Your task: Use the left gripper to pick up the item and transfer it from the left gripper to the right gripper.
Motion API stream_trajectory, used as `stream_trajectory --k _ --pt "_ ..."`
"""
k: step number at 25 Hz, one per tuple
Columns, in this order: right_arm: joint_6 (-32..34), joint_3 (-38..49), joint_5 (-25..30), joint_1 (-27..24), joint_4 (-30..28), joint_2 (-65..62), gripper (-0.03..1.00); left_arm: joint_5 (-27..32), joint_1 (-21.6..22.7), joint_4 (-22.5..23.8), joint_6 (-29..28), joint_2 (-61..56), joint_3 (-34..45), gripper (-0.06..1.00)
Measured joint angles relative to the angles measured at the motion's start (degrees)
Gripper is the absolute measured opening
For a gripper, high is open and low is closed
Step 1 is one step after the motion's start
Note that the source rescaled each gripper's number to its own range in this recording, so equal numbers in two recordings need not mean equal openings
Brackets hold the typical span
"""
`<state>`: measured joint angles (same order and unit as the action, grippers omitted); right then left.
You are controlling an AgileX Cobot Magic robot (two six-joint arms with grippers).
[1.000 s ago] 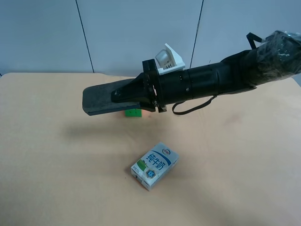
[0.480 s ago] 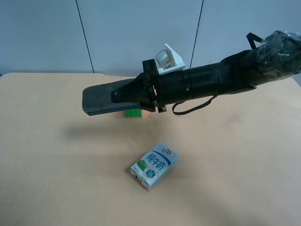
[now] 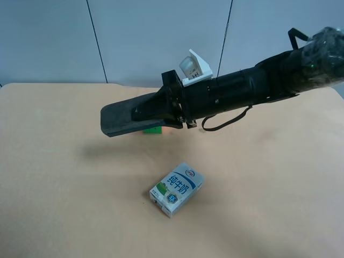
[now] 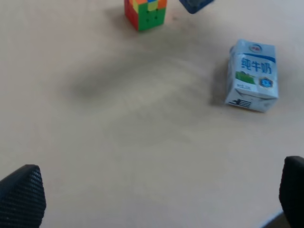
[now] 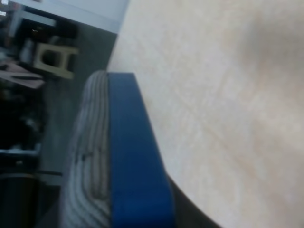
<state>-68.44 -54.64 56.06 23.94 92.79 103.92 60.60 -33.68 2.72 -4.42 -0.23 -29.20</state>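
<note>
R gripper (image 3: pixel 141 111) shut, empty; L gripper (image 4: pixel 156 194) spread, empty; carton (image 3: pixel 176 189) on table (image 3: pixel 54 188).

A white-blue-green milk carton (image 3: pixel 177 189) lies flat on the tan counter (image 3: pixel 64 209), at the lower centre of the exterior high frame. Well apart from it, towards mid-frame, stands a multicoloured puzzle cube (image 3: pixel 152 129), only its green edge showing. Grey wall panels (image 3: pixel 156 37) fill the top.
</note>
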Motion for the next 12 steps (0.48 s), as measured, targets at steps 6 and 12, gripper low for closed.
stream_trajectory --k 6,12 --pt "8.82 0.0 -8.18 -0.15 -10.5 -9.02 0.0 0.0 10.28 -0.07 0.0 0.0 0.0 1.0" --pt "21.65 -0.27 -9.01 -6.24 -23.51 -16.44 0.0 0.0 24.82 -0.12 0.0 0.0 0.0 1.0"
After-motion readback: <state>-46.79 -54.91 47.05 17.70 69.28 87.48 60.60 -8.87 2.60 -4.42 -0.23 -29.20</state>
